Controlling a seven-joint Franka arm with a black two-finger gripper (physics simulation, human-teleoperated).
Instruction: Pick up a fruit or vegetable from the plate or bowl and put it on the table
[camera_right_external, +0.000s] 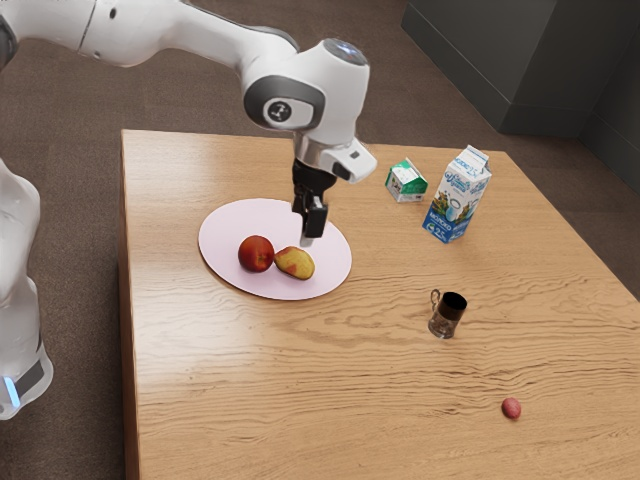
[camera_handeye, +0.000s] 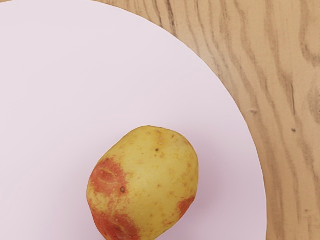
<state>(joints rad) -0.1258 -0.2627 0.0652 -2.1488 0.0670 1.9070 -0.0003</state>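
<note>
I take the plate (camera_right_external: 235, 225) as a clock dial in the exterior view, with twelve at the edge toward the cartons' end of the picture's depth. The potato (camera_right_external: 295, 263) lies on it, toward four o'clock from the centre, and the red fruit (camera_right_external: 256, 254) sits at about nine o'clock from the potato, so near that I cannot tell whether they touch. My gripper (camera_right_external: 311, 232) hangs over the plate, toward one o'clock from the potato. Whether it is spread or closed up I cannot tell.

The step in hand, I judge, is lining up on the potato. I would centre over it first, then come straight down with room to take it across its narrower width. The smooth, rounded skin could roll, so I want even pressure at its widest part and no nudge toward nine, where the red fruit could be knocked. Then I would lift clear of the rim and lower it gently onto the table (camera_right_external: 220, 360) at five o'clock, short of the mug (camera_right_external: 447, 315).

The wrist view gives me the potato's red blotches, small dark specks and longer axis; the exterior view gives me my height above it and its neighbour.
</note>
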